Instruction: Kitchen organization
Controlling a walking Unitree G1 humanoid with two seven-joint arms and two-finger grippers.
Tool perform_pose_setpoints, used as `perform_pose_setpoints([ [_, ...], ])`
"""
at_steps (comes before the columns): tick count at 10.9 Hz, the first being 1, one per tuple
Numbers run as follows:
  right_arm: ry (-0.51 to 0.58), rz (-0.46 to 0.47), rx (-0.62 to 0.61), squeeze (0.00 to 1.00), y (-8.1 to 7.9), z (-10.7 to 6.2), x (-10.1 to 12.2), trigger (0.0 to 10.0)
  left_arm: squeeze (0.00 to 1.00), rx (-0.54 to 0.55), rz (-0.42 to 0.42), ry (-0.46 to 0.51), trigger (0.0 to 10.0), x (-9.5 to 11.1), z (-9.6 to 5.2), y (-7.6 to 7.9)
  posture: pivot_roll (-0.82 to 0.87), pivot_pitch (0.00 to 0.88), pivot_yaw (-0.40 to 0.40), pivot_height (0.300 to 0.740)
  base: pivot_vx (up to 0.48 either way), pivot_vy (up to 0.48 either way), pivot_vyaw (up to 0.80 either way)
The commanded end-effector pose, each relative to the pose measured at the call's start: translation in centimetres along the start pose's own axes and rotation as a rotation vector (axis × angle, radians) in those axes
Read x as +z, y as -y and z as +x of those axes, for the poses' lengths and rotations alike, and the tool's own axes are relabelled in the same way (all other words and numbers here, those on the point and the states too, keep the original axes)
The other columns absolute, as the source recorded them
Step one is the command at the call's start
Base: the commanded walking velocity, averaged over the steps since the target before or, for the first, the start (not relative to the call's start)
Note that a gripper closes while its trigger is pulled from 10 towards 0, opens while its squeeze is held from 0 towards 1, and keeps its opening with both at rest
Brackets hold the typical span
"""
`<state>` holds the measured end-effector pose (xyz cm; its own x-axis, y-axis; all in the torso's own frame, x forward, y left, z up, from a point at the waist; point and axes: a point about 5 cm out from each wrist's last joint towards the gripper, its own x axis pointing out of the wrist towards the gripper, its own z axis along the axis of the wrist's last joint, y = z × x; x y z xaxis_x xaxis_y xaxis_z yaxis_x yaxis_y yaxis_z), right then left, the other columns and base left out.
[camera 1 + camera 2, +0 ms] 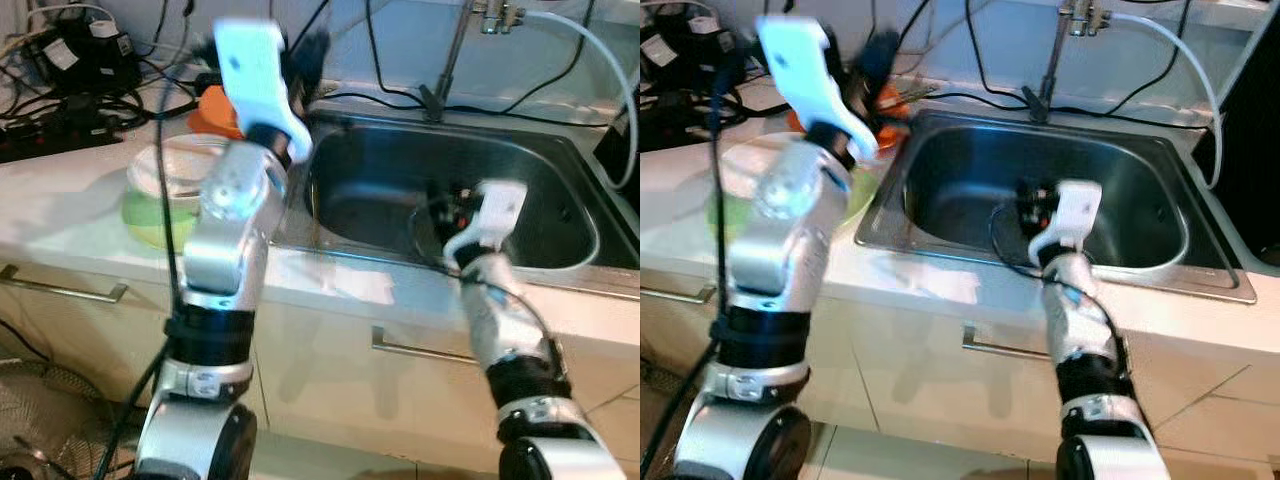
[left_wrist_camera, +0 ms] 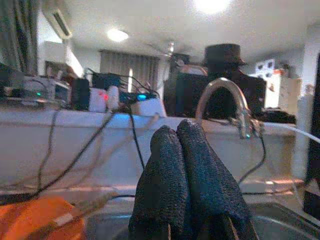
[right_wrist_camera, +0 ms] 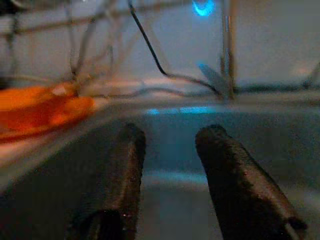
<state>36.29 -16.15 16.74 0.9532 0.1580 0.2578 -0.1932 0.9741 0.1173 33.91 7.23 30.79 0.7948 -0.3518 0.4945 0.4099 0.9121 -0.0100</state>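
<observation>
Two silver arms reach over a stainless steel sink (image 1: 560, 200): left gripper (image 2: 187, 170) fingers pressed together, empty; right gripper (image 3: 172, 165) fingers parted, empty, above the basin.

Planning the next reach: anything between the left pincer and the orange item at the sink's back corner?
Nothing solid visible. The left pincer, fingers pressed together, is raised over the counter edge with the orange item just below and beside it. Loose black cables run across the counter around it and could snag.

Head pair above sink (image 1: 450, 190)
</observation>
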Motion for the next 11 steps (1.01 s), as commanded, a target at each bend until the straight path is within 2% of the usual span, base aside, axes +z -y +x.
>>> perform_pose_setpoints([
  [1, 0.042, -0.008, 0.04, 1.0, -0.3, 0.6, 1.3, 10.0, 0.0, -0.021, -0.005, 0.004, 10.0, -0.1, 0.1, 0.3, 0.14, 0.014, -0.004, 0.74, 0.0, 0.0, 0.0],
  [4, 0.042, -0.001, 0.02, 1.0, 0.0, 0.5, 1.3, 10.0, 0.0, -0.014, 0.009, 0.007, 10.0, -0.2, 0.0, -0.2, 0.15, 0.005, 0.003, 0.74, 0.0, 0.0, 0.0],
  [5, 0.039, -0.004, 0.015, 0.0, 0.0, 0.3, 1.2, 10.0, 0.0, -0.009, 0.018, 0.018, 10.0, 0.1, 0.0, -0.4, 0.15, 0.005, 0.003, 0.74, 0.0, 0.0, 0.0],
  [7, 0.032, 0.002, -0.002, 0.0, 0.1, 0.3, 1.0, 10.0, 0.0, 0.003, 0.065, 0.011, 10.0, -0.2, -0.3, -0.9, 0.15, 0.001, 0.004, 0.74, 0.0, 0.0, 0.0],
  [8, 0.015, 0.006, -0.007, 0.0, 0.0, 0.2, 0.5, 10.0, 0.0, 0.012, 0.196, -0.042, 10.0, -1.3, -0.9, -1.3, 0.15, 0.0, 0.003, 0.74, 0.0, 0.0, 0.0],
  [10, -0.02, 0.027, -0.03, 0.0, 0.1, -0.2, -0.6, 10.0, 0.0, -0.02, 0.569, -0.181, 10.0, -3.7, -2.2, -2.3, 0.16, 0.001, -0.001, 0.74, 0.0, 0.0, 0.0],
  [11, -0.029, 0.034, -0.037, 0.0, 0.0, -0.3, -0.9, 10.0, 0.0, -0.016, 0.684, -0.234, 10.0, -4.5, -2.8, -3.1, 0.16, 0.001, -0.001, 0.74, 0.0, 0.0, 0.0],
])
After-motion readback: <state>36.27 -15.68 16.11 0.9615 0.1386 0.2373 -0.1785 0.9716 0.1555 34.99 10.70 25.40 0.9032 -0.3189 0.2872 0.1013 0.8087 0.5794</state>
